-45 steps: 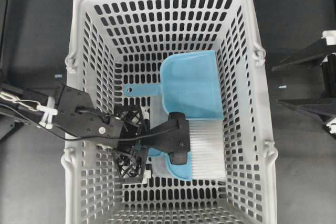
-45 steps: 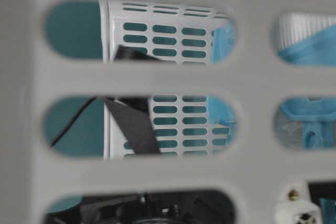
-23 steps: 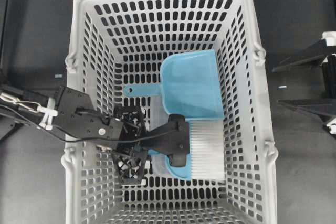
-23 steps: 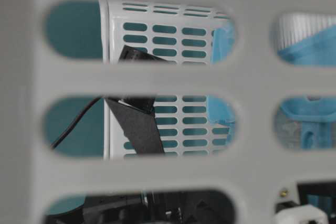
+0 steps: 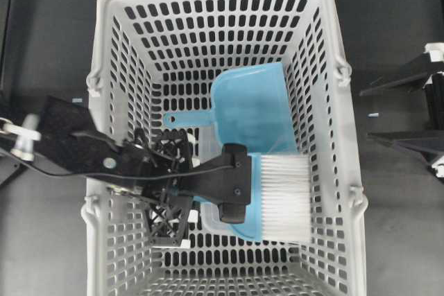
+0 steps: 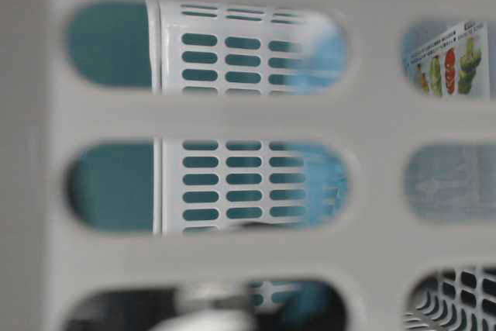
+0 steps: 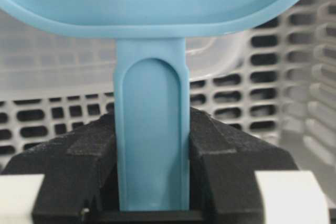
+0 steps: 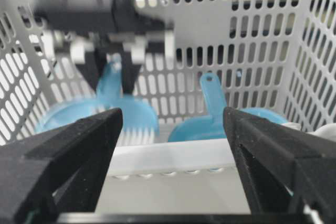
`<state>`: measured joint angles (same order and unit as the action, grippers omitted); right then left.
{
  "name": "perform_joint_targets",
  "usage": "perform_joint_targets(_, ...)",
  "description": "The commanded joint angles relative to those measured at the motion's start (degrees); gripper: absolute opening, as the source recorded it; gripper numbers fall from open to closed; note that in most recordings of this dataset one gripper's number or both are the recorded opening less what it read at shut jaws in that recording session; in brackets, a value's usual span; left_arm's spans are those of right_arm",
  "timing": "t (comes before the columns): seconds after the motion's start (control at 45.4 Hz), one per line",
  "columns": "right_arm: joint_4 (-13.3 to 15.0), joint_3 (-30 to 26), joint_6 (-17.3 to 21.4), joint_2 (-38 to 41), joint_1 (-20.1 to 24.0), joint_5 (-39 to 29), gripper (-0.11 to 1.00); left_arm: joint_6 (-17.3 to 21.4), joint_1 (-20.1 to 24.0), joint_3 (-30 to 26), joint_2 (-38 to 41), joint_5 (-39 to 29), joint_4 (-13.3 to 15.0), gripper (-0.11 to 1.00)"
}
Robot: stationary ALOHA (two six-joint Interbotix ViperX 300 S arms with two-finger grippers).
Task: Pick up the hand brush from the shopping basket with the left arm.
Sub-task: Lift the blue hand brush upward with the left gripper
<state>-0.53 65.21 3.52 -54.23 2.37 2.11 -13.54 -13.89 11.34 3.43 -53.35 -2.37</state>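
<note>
Dark tabletop all round, with teal showing behind the slots at table level. Left gripper clamped on the thin handle of the brush, black pads pressed to both sides of the blue stem in the wrist view, half-round body filling the top of that picture. Seen from overhead, left arm reaching over the basket's left rim, lattice frame and blocky finger lying across the brush body, white bristles fanned toward the right wall. Brush inside the basket, in its lower middle part, bristle edge overlapping the lower edge of the dustpan; whether clear of the floor or resting on it, hard to tell from above, though in the right wrist view hanging handle-up under the left gripper with the bristles near the floor. Dustpan flat beside it, thin handle pointing to the left wall. Right gripper well outside the basket, facing its near wall, black fingers spread wide with nothing between them. At table level only blurred grey basket wall close up, smears of blue through the slots, a printed label at upper right.
</note>
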Motion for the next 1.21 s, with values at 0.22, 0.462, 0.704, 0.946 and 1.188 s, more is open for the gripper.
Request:
perform_joint_targets(0.22, -0.2, -0.3, 0.3, 0.3, 0.1, 0.5, 0.74, -0.2, 1.8, -18.1, -6.7, -16.4, -0.3, 0.24)
perform_joint_targets(0.462, -0.2, -0.3, 0.3, 0.3, 0.2, 0.5, 0.74, 0.1, 1.8, -24.1, -6.1, -18.7, -0.3, 0.24)
perform_joint_targets(0.704, -0.2, -0.3, 0.3, 0.3, 0.1, 0.5, 0.74, 0.2, 1.8, -23.6, -5.6, -18.8, -0.3, 0.24)
perform_joint_targets(0.946, -0.2, -0.3, 0.3, 0.3, 0.2, 0.5, 0.74, 0.2, 1.8, -23.6, -5.4, -18.5, -0.3, 0.24)
perform_joint_targets(1.188, -0.2, -0.1, 0.3, 0.3, 0.1, 0.5, 0.74, 0.3, 1.6, -23.8, -4.6, -18.5, -0.3, 0.24)
